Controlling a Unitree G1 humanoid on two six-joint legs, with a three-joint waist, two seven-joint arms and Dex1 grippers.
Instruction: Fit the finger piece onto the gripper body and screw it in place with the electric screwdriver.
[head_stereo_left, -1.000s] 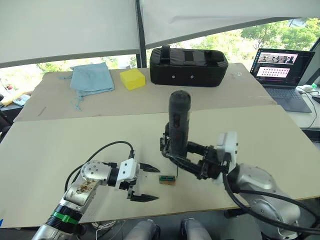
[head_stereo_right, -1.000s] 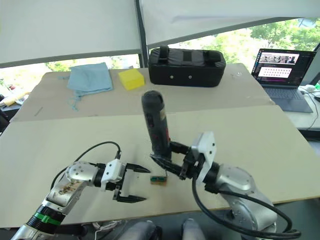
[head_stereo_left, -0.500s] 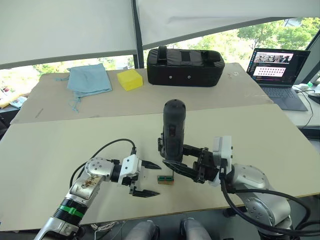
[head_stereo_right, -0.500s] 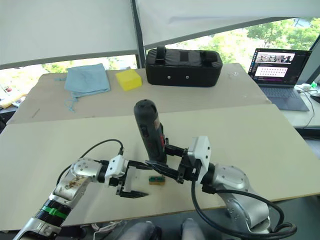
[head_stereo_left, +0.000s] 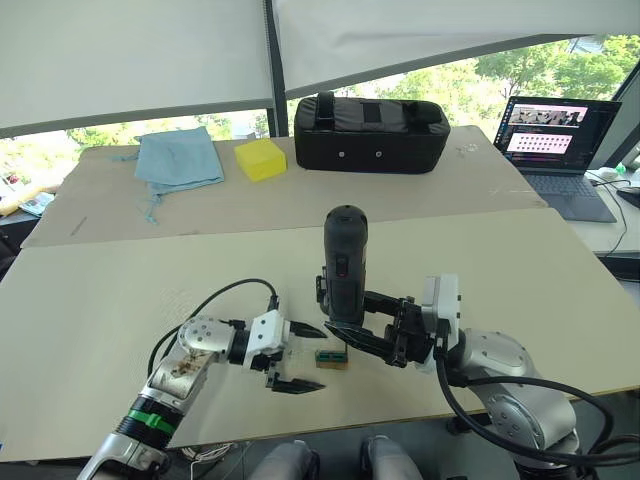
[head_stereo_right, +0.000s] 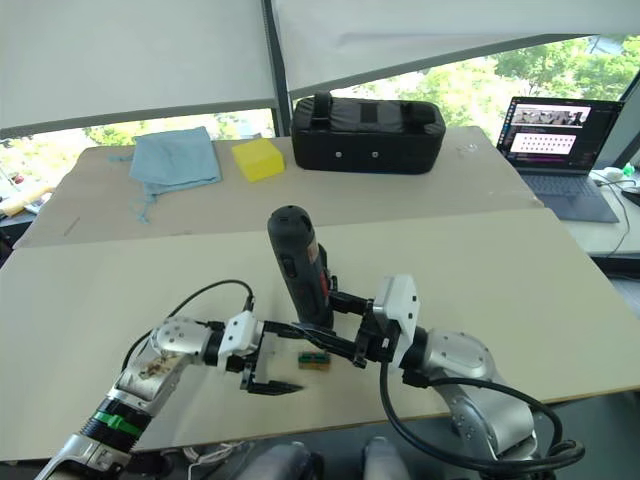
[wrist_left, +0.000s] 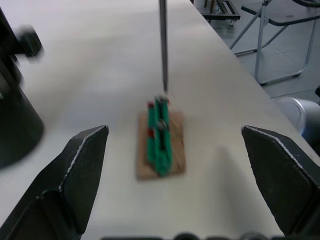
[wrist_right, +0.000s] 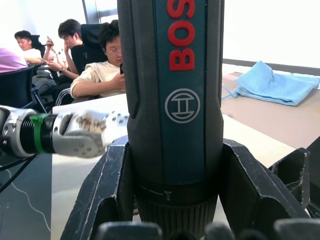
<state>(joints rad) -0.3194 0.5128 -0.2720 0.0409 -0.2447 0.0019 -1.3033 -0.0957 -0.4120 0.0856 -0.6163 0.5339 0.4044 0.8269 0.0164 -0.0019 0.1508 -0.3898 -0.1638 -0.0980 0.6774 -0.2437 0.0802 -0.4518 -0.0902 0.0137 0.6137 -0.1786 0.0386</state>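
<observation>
Dark grey plastic fills my right end effector (head_stereo_left: 352, 335): its two black fingers are clamped around the electric screwdriver (head_stereo_left: 343, 262), which I hold upright just below the middle of the left eye frame, so that the thin metal bit points straight down at the surface (head_stereo_left: 120, 290). The left wrist view shows that bit (wrist_left: 163, 42) ending just above a small green-and-brown block (wrist_left: 161, 145), with a hair of daylight or none between them; I cannot tell which. My left end effector (head_stereo_left: 296, 356) rests low and left of centre, its fingers (wrist_left: 82, 165) spread wide with nothing between them, aimed at the block from the side, which I judge is there to steady or pick it up while the tool comes down. Behind the screwdriver's lower end, a chunky black shape (head_stereo_left: 326, 292) is part of my right end effector, and I cannot pick out the gripper body or the finger piece. Far up the frame lie a blue cloth (head_stereo_left: 180, 158), a yellow block (head_stereo_left: 260, 158), a large black case (head_stereo_left: 371, 133) and, at upper right, a laptop (head_stereo_left: 556, 140), all well apart from the work.
</observation>
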